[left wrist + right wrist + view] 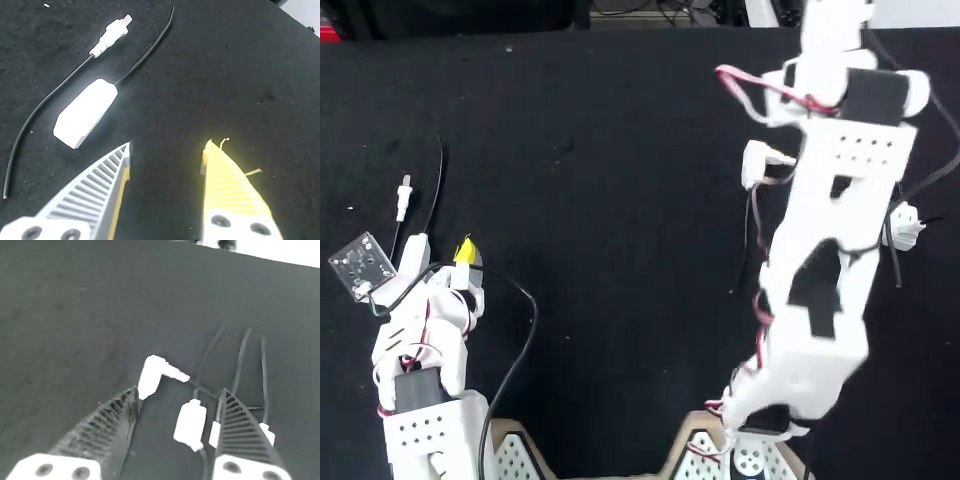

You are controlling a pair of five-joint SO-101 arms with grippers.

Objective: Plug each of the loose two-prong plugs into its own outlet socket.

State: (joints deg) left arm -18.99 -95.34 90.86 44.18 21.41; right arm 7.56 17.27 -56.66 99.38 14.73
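My left gripper (168,145) stands open low over the black table, nothing between its white and yellow fingers. Just beyond its white finger lies a white socket block (85,112) on a black cable, and farther off a small white plug (110,36) on a thin wire. From above, the left gripper (450,262) sits at the near left with the block (415,252) and the plug (404,197) beside it. My right gripper (177,391) is open above a white plug (190,425). An angled white plug (155,372) lies just beyond the tip of one finger.
The right arm (830,230) stretches high over the table's right side and hides much beneath it. A white plug (757,160) lies at its left, another white piece (905,225) at its right. Several black cables (240,365) run past the right gripper.
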